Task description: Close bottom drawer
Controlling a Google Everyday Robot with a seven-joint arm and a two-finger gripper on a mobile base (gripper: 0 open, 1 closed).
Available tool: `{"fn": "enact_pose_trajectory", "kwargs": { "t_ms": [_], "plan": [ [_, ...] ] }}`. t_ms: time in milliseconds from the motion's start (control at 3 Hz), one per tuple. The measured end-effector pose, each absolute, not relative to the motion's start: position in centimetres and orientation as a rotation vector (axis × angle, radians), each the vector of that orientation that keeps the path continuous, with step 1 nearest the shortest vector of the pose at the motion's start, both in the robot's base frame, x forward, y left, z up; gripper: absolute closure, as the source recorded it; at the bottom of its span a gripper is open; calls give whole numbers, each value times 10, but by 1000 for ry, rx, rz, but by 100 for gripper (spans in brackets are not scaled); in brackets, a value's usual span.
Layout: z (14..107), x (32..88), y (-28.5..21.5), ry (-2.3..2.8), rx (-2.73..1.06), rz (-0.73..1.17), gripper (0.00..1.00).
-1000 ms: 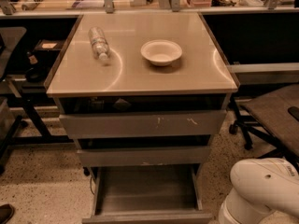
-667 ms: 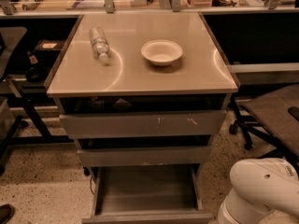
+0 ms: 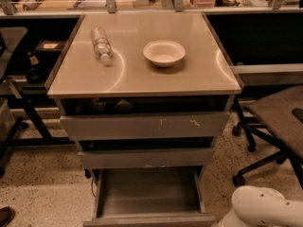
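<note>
The bottom drawer is the lowest of the three grey drawers and stands pulled far out. Its deep grey tray is open to view and looks empty. Its plain front edge lies at the bottom of the camera view. The gripper is out of view. Only a white rounded arm segment shows at the bottom right, to the right of the open drawer and apart from it.
The top drawer, with white scratches, and the middle drawer are each slightly open. A plastic bottle and a white bowl lie on the cabinet top. An office chair stands to the right, and a dark desk frame to the left.
The white arm segment at the bottom right has sunk lower in the view. The drawers and the objects on top have not moved.
</note>
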State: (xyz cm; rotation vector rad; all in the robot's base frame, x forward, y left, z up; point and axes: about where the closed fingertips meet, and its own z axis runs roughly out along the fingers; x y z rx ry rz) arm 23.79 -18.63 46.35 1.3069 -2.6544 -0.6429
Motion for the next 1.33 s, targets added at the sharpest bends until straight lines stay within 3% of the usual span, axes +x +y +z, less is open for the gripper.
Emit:
{"fn": "enact_pose_trajectory", "kwargs": {
  "t_ms": [667,1333],
  "plan": [
    [372,246,-175,-2684,1198,-820,100],
    [360,250,-175,-2695,1170,-850,100]
  ]
}}
